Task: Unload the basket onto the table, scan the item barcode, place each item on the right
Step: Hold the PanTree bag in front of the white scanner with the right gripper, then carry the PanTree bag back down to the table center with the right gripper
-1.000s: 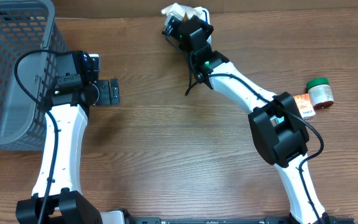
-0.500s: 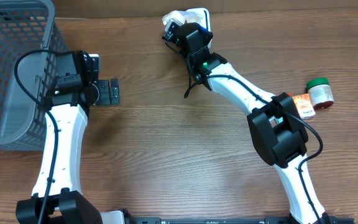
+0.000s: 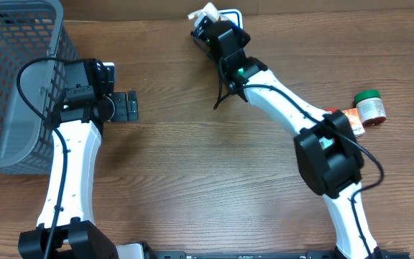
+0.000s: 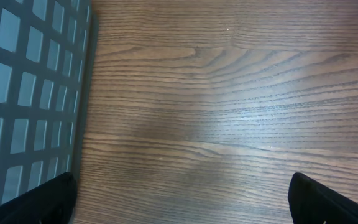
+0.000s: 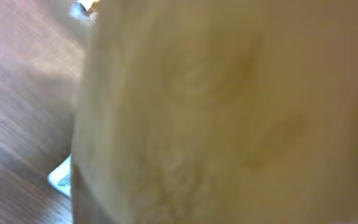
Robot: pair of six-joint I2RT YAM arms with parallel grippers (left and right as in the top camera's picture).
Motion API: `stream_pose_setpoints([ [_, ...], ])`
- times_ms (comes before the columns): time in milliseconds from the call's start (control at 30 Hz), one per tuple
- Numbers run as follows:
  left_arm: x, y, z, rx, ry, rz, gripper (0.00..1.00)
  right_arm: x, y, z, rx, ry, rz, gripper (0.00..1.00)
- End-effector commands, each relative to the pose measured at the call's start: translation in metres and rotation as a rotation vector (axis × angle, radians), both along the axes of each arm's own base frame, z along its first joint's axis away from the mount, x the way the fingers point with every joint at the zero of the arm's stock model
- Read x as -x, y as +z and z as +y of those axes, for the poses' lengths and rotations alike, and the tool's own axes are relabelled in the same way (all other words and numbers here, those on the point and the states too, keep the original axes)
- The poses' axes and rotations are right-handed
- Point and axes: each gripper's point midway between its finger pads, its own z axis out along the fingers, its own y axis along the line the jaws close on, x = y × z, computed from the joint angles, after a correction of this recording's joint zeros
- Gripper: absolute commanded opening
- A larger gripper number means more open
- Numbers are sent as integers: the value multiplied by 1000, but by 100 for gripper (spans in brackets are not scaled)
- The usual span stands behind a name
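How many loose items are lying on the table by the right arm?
At least 4: a green-lidded jar near the right edge, an orange box just beside it, a white blue-rimmed item by the right gripper, and a teal item partly under the right arm, which may hide more.

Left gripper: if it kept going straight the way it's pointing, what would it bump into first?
Most likely the wooden table: the open left gripper seems to point down at it, with the grey basket off to one side, not in its path. Its height above the wood is unclear.

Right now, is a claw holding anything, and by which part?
The right claw grips a pale cream item; its view is too blurred to tell which part. The left claw is open, holding nothing.
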Motion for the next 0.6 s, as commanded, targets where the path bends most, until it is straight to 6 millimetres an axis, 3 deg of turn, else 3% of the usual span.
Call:
stream_pose_setpoints([
  [0,1,-6,0,-1,-20,19,100,14,96,-15,-129,-31,-121,3],
  [200,1,-6,0,-1,-20,19,100,44,155,-36,-228,-62,-134,3],
  [333,1,-6,0,-1,-20,19,100,70,173,-45,-271,-48,-80,3],
  [467,1,-6,0,-1,-20,19,100,102,163,-46,-283,2,68,3],
  [567,1,-6,0,-1,-20,19,100,128,129,-45,-232,56,249,4],
])
